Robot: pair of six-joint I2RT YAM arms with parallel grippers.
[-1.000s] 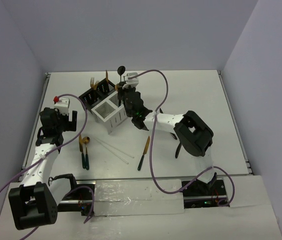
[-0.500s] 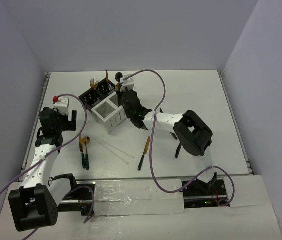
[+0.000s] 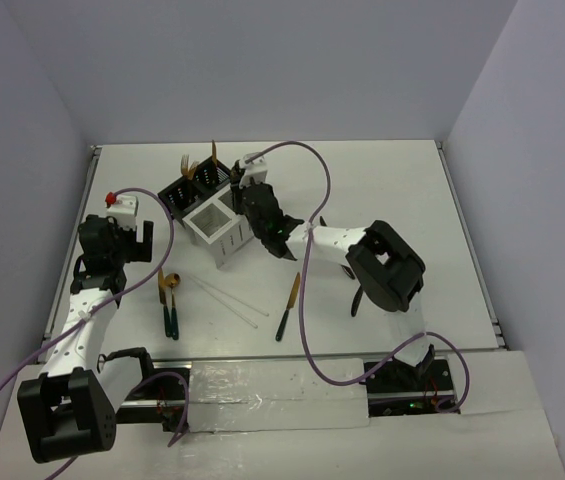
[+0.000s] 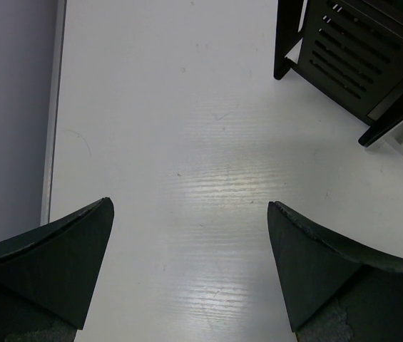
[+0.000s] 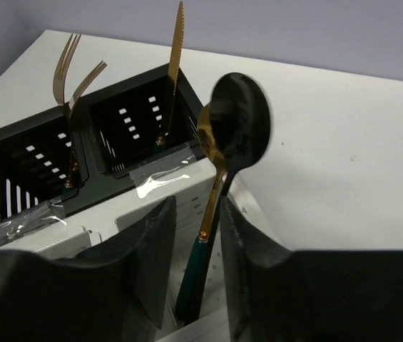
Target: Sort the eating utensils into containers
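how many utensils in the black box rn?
3. Two gold forks stand in one compartment of the black box, and one gold knife stands in the other. Anything lying low inside would be hidden.

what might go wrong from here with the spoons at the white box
The black spoon and gold spoon stand pressed together between the right fingers; opening or lifting might drag one back out. The fingers crowd the white box, so a nudge could shift or tip it against the black box.
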